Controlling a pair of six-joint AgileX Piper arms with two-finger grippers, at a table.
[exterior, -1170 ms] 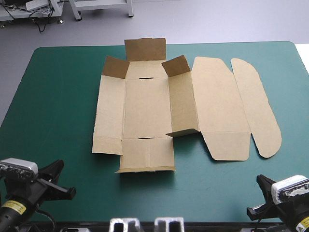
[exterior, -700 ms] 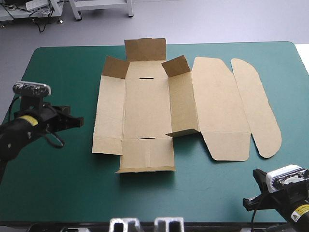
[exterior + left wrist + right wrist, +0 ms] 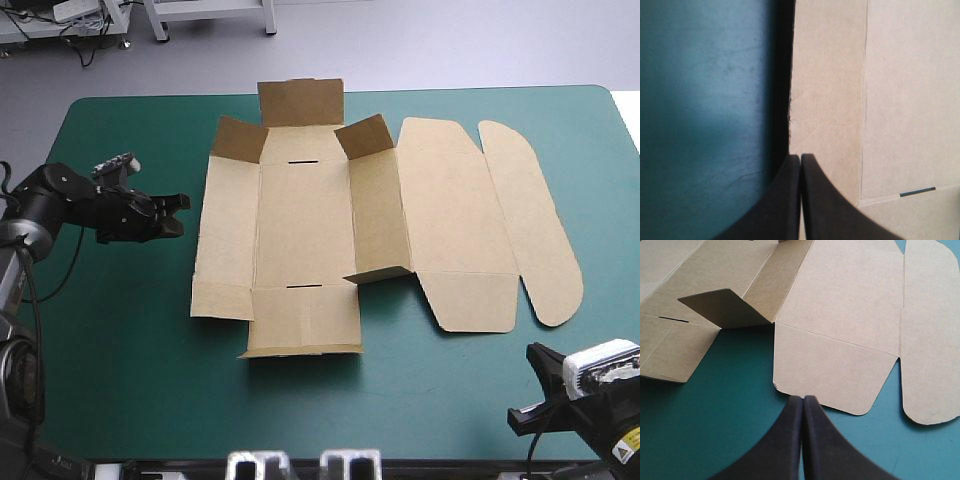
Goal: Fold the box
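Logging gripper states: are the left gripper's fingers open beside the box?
No: on the left gripper the fingers meet in one pointed arch by the box.

Left claw (image 3: 800,156) closed, stretched inward, right claw (image 3: 803,398) closed, held still

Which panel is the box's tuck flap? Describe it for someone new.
On the teal-green cover, find the brown box lying mostly flat. Go to its side nearest the cover's right edge: the tuck flap is the outermost long strip. Unlike its straight-edged neighbours, its outer edge is one long curve.
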